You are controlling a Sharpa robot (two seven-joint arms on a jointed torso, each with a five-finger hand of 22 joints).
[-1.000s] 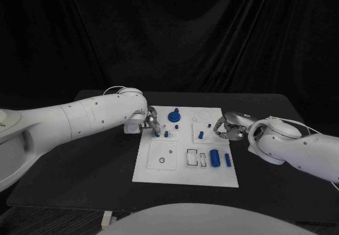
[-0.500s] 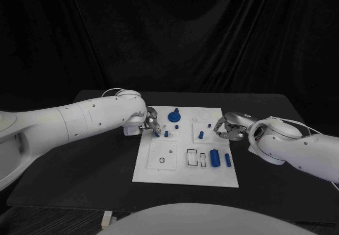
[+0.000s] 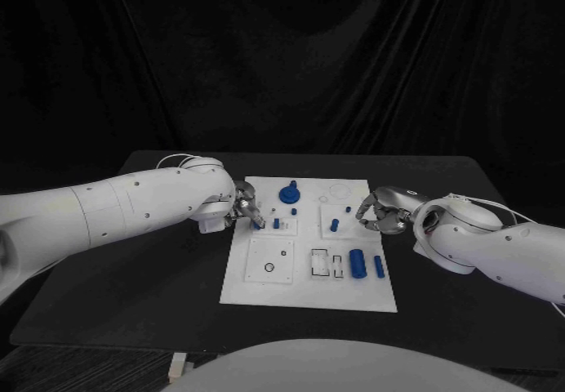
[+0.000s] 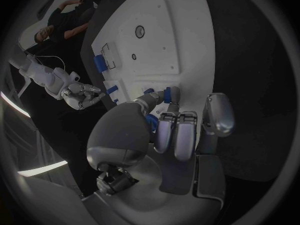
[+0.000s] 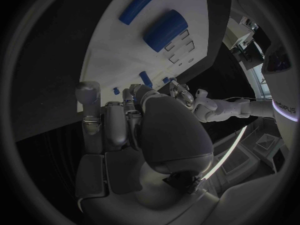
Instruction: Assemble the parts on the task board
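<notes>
The left hand [image 3: 244, 209] pinches a small blue part [image 3: 260, 220] at the board's [image 3: 309, 286] upper left, seemingly seating it. The right hand [image 3: 375, 214], fingers curled, looks empty at the board's right edge. Next: press down squarely.

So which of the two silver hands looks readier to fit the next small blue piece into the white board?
Probably the left hand: its fingers already pinch a small blue peg over the white task board. The right hand hovers at the board's edge.
</notes>
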